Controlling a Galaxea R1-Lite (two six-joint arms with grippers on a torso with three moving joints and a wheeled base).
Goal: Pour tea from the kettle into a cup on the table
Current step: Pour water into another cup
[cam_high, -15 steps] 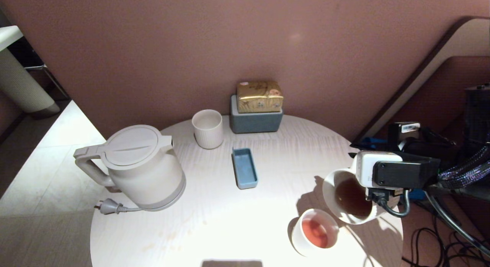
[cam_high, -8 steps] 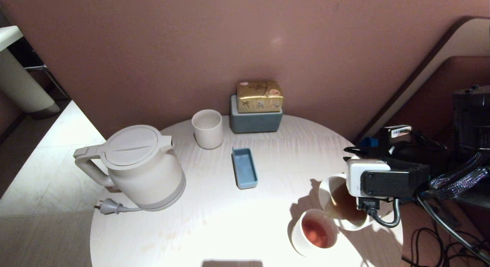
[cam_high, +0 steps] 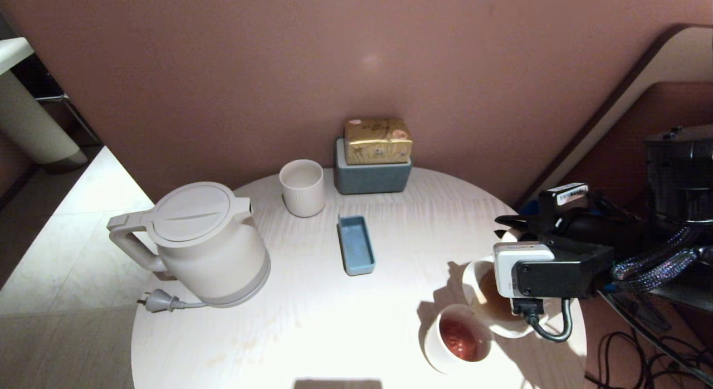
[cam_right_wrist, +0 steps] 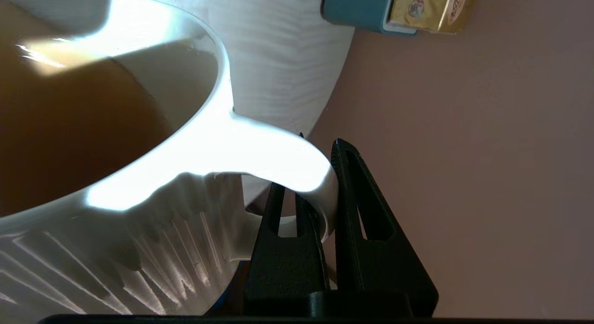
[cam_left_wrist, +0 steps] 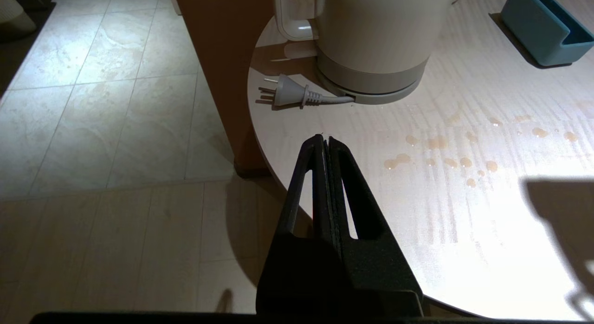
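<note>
Now clamped tight on the loop handle of the cup (cam_right_wrist: 139, 143), one black finger inside the loop and one outside: the right gripper (cam_right_wrist: 320, 175). Held up over the right side of the table (cam_high: 334, 322), tipped toward the smaller smooth white cup (cam_high: 458, 339) that sits near the front edge. Filled with brownish tea (cam_right_wrist: 60, 129) that leans toward the low side of the rim. Holding reddish-pink liquid already, that smaller cup, just beside and below the tilted mug. Standing upright far off on the left side of the table: the kettle (cam_high: 209, 244), lid on, handle pointing left, its grey plug (cam_high: 159, 301) lying loose on the tabletop next to the base. Touched by no gripper. Resting in the middle of the table: a small blue tray (cam_high: 356, 245). Further back near the wall: a ribbed white tumbler (cam_high: 302, 187), and beside it a grey-blue box (cam_high: 370, 177) with a gold packet (cam_high: 377, 140) on top. Hanging low by the near left edge of the table, with both fingers pressed flat together and holding nothing: the left gripper (cam_left_wrist: 326, 143). Scattered on the tabletop ahead of it: little pale drops (cam_left_wrist: 441, 152).
</note>
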